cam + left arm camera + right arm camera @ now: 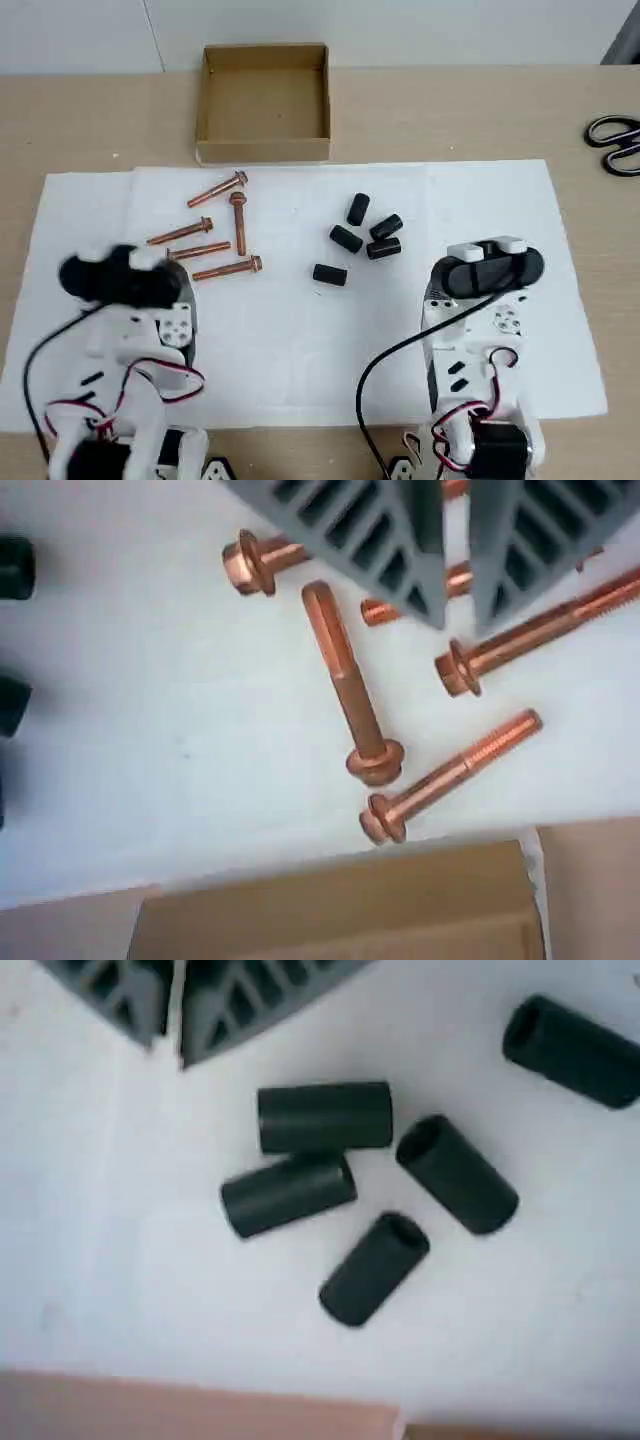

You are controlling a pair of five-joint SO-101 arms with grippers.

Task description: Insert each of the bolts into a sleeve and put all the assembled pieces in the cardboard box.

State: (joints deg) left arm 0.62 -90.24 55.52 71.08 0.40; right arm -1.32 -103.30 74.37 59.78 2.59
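No part of the task has been completed. Five bolts (237, 222) are seen lying loose on the left half of a white paper sheet (300, 340), and five black sleeves (345, 239) are scattered near its middle, well apart from the bolts. No bolt has been put into a sleeve. The cardboard box (265, 150) stands on the bare table (100, 120) just beyond the far edge of the sheet, and nothing is seen inside it.

The left gripper (458, 620) is held above the bolts. Its jaws are drawn together with only a narrow slit between them, and nothing is gripped. Whether the tips fully meet cannot be settled from this angle, but they appear closed. The right gripper (168, 1050) is held beside the cluster of sleeves, with its jaws likewise drawn together and empty.

All the work is judged to remain. Each of the five bolts is to be picked up, each is to be pushed through a sleeve, and the five assembled pieces are then to be carried to the box. With the arms placed as they are, the bolts are likely to be taken by the left and the sleeves by the right.

A pair of scissors (615, 140) lies at the right edge of the table, away from the work.
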